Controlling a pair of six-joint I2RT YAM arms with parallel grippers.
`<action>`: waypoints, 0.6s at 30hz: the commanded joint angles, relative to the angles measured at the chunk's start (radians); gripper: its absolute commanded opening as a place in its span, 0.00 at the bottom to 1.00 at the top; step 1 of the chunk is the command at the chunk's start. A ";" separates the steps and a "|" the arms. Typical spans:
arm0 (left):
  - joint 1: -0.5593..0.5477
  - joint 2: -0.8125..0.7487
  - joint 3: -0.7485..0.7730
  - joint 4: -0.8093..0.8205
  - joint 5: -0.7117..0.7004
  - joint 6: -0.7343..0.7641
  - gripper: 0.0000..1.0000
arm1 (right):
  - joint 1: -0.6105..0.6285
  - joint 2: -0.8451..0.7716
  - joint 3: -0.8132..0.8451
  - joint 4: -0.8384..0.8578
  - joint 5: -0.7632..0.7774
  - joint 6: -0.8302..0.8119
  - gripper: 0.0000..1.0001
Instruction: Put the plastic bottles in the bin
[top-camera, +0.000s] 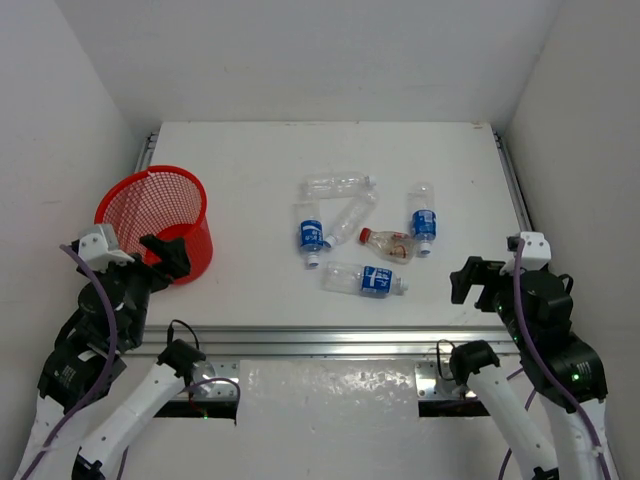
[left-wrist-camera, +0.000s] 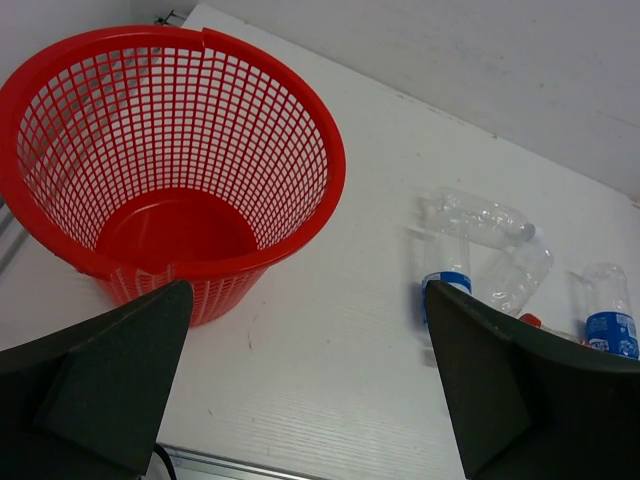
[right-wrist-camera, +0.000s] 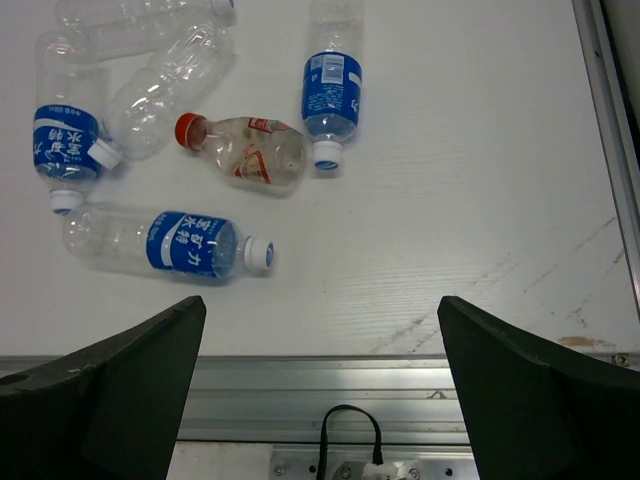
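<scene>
Several clear plastic bottles lie clustered mid-table. Three carry blue labels: one nearest the front (top-camera: 364, 280) (right-wrist-camera: 165, 243), one on the left (top-camera: 309, 232) (right-wrist-camera: 65, 135), one on the right (top-camera: 423, 220) (right-wrist-camera: 331, 85). A red-capped bottle (top-camera: 388, 242) (right-wrist-camera: 245, 150) lies between them, with two unlabelled bottles (top-camera: 338, 184) (top-camera: 352, 215) behind. The red mesh bin (top-camera: 190, 245) (left-wrist-camera: 330, 170) stands upright and empty at the left. My left gripper (top-camera: 168, 256) (left-wrist-camera: 308, 290) hovers open beside the bin's front. Open and holding nothing, my right gripper (top-camera: 478, 280) (right-wrist-camera: 322, 302) sits over the front rail, right of the bottles.
An aluminium rail (top-camera: 330, 340) (right-wrist-camera: 380, 400) runs along the table's front edge, with side rails at left and right (top-camera: 515, 185). White walls enclose the table on three sides. A black cable loop (right-wrist-camera: 348, 435) hangs below the front rail.
</scene>
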 joint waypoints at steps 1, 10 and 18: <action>-0.006 0.013 0.012 0.017 -0.008 0.004 0.98 | 0.005 0.033 -0.006 0.029 -0.004 0.019 0.99; -0.009 0.043 0.009 0.029 0.016 0.022 0.98 | 0.005 -0.056 -0.077 0.167 -0.201 0.120 0.99; -0.009 0.050 0.009 0.028 0.012 0.019 0.97 | 0.005 0.261 -0.077 0.267 -0.241 0.183 0.99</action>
